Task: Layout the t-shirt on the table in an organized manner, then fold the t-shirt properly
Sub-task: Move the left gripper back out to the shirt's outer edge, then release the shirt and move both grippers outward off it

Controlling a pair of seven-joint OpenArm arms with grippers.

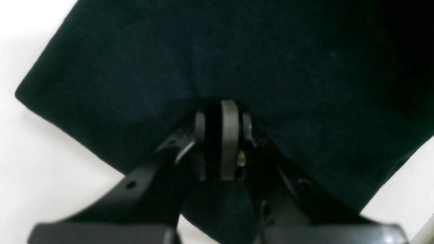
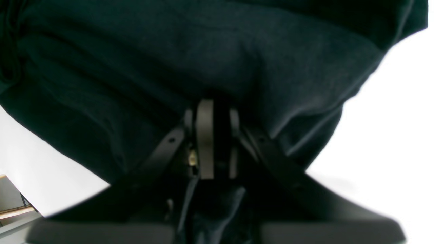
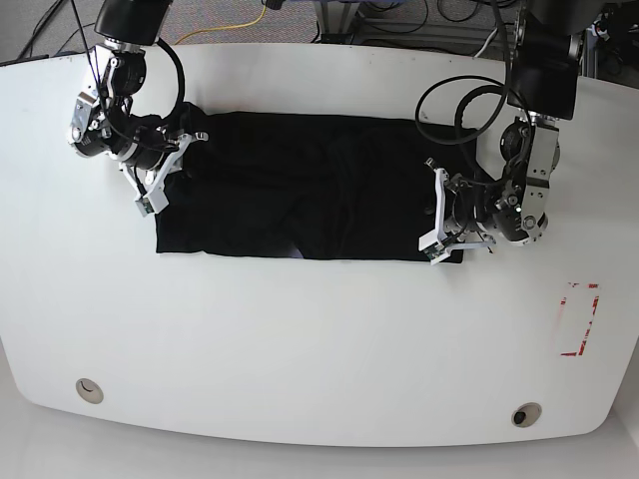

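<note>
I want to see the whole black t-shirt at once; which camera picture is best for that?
The base view: the t-shirt lies there as one long strip on the table. Both wrist views show the dark cloth only in part, close up.

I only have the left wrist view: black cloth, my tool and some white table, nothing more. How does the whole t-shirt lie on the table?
Observer: The t-shirt lies as a long flat band across the far half of the table.
Operator: Where is the other arm?
Observer: The right tool is at the opposite end of the band, shut on the cloth; the right wrist view shows fabric bunched between its jaws.
Operator: And mine?
Observer: The left tool is shut above the band at its own end.
Operator: Any markers nearby?
Observer: A red tape rectangle sits near your side, clear of the shirt.
</note>
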